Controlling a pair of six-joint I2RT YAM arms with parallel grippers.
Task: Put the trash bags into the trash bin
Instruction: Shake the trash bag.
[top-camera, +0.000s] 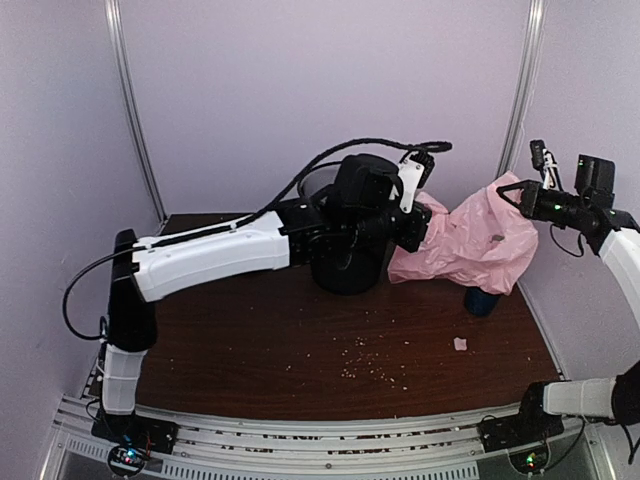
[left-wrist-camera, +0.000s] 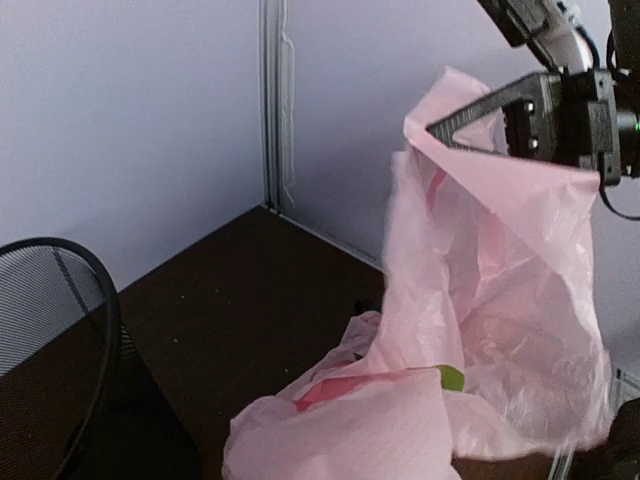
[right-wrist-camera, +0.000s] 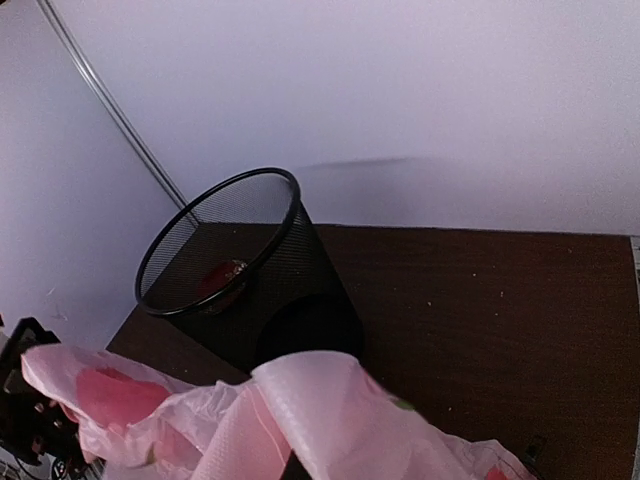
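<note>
Worktop: dark brown wooden worktop (top-camera: 260, 340).
Bag: pale-pink crinkly plastic bag (top-camera: 480, 245), hanging just right of the bin, outside it.
Bin: black wire-mesh round bin (top-camera: 350, 275), upright.
Left tool (top-camera: 418, 232): clenched on the bag's left edge.
Right tool (top-camera: 512, 195): clenched on its top.
Mug: small dark-blue mug (top-camera: 482, 301), beneath the bag.

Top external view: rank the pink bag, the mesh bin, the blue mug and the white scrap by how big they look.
1. pink plastic bag
2. black wire-mesh bin, partly hidden by the left arm, so first place is unsure
3. dark-blue mug, partly behind the bag
4. white scrap
</note>
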